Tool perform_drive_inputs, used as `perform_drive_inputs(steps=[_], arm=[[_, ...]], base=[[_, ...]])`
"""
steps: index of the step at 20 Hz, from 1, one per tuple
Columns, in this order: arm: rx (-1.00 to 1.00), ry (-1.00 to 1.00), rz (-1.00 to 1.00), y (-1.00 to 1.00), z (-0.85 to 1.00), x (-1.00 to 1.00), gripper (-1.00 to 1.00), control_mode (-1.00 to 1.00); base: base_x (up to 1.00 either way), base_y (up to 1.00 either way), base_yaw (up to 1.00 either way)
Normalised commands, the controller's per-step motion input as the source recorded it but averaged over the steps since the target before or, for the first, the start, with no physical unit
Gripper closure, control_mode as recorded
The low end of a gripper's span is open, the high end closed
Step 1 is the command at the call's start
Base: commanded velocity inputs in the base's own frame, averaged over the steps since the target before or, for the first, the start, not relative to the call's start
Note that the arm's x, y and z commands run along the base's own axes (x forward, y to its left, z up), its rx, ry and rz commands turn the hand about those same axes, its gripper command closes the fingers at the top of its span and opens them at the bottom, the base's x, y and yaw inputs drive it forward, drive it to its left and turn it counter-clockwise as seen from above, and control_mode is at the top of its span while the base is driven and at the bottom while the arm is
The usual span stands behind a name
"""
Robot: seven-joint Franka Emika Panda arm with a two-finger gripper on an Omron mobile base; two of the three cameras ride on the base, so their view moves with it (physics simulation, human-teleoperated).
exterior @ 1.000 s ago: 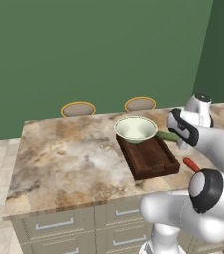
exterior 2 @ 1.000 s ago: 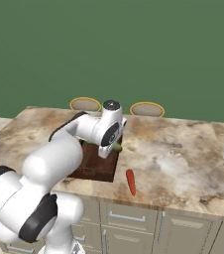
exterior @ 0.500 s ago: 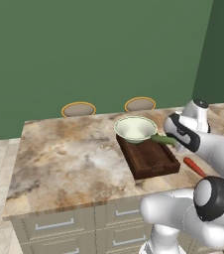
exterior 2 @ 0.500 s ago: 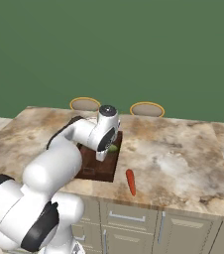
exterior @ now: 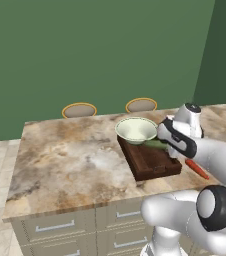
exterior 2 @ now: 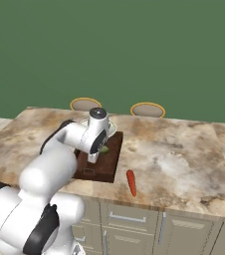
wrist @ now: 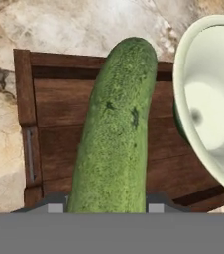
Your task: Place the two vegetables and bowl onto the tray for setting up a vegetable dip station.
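Observation:
My gripper (wrist: 105, 207) is shut on the dark green cucumber (wrist: 116, 134), which hangs crosswise just above the dark brown wooden tray (wrist: 59, 114). In the left base view the cucumber (exterior: 157, 144) pokes out from the gripper (exterior: 167, 146) over the tray (exterior: 150, 162). The pale cream-green bowl (exterior: 136, 130) stands at the tray's far end, its rim (wrist: 208, 109) close beside the cucumber. The orange-red carrot (exterior: 197, 169) lies on the counter right of the tray. From the right base view the carrot (exterior 2: 131, 183) sits near the counter's front edge, beside the tray (exterior 2: 102, 162).
Two yellow-rimmed stool seats (exterior: 79, 110) (exterior: 141, 105) stand behind the marble counter (exterior: 70, 160). A green wall closes the back. The counter spreads wide to the tray's left, and to its right in the right base view (exterior 2: 184, 154).
The gripper has carried the cucumber left and down, from beside the tray's right edge to just over the tray. Bowl, tray and carrot have not moved.

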Motion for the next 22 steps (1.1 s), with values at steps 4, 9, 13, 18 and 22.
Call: perform_drive_inputs(steps=[4,9,13,18,22], arm=[[-0.03,0.00,0.02,0.27,-0.11,0.00,1.00,-1.00],[-0.02,-0.06,0.00,0.03,-0.24,0.00,1.00,-1.00],[0.00,-0.10,0.00,0.00,-0.21,0.00,1.00,-1.00],[0.00,-0.09,0.00,0.00,-0.10,0.00,1.00,-1.00],[0.00,-0.08,0.00,0.00,-0.06,0.00,1.00,-1.00]], base=[[0.00,0.00,0.00],[0.00,0.00,0.00],[0.00,0.00,0.00],[0.00,0.00,0.00],[0.00,0.00,0.00]])
